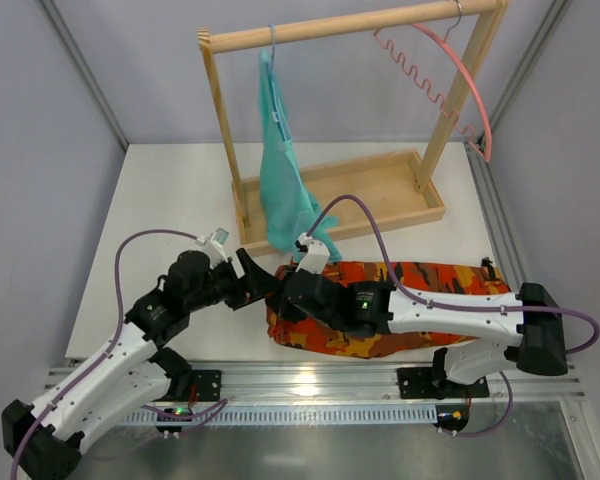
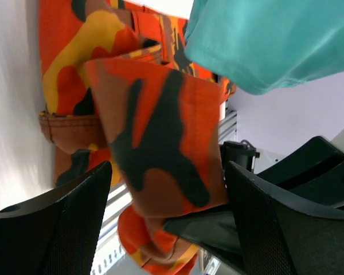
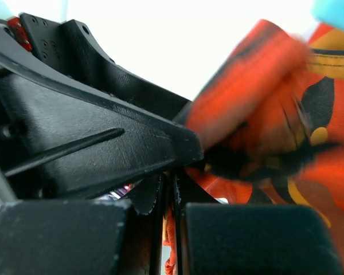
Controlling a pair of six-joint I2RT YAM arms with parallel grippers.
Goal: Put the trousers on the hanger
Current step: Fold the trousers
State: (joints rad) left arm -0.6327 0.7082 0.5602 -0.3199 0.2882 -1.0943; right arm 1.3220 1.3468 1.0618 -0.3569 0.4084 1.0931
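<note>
Cloth of this kind is light, limp and not slippery, so the trousers (image 1: 440,275) will sag and fold wherever they are not held. In my judgement they are best taken at a doubled edge or the waistband, with two holds set apart so the span can be draped over the bar. They lie on the surface (image 1: 170,200) along its near edge, long axis running left to right, partly under the right forearm, with the left end bunched up; which end is the waist I cannot tell. The right jaws are clenched on a raised fold at that left end, a sliver of orange showing between them in the right wrist view. The left jaws are released, spread either side of the same fold without pressing it. The hanger (image 1: 472,95) hangs from the wooden rail (image 1: 350,27) at the far right, well apart from the trousers, with the teal garment (image 1: 285,190) on the same rail farther left
</note>
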